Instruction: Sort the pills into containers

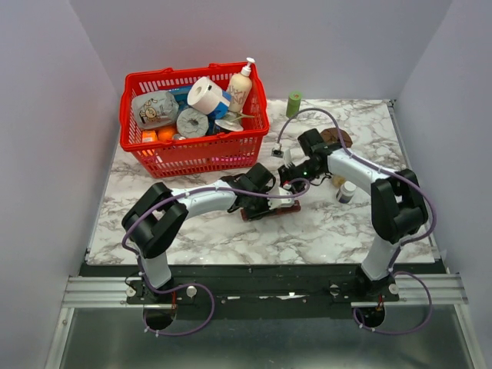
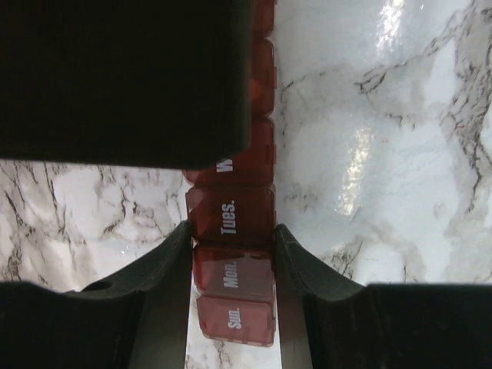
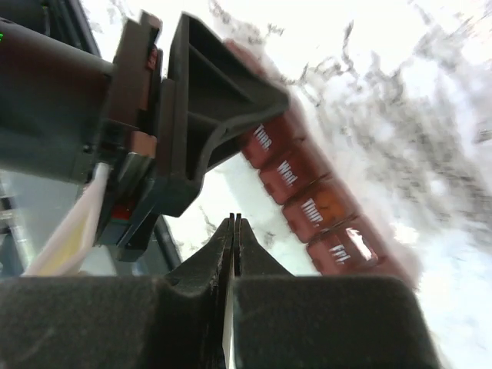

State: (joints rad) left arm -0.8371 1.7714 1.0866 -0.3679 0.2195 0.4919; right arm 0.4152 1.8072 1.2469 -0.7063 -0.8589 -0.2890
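Pill box (image 1: pixel 269 209): dark red strip of joined compartments, flat on the counter (image 1: pixel 231 238), just in front of the red basket (image 1: pixel 192 123) near its right corner.
Left jaws: partly open, straddling the strip at "Mon.", both fingers (image 2: pixel 173 254) against its sides, grasping it.
Right jaws: clenched tip to tip above the strip, with nothing seen between them.
Room: bare counter beyond the strip, away from the basket.
Lettering, white: "Sun.", "Mon.", "Tues.", "Wed.", "Thur.", "Fri."
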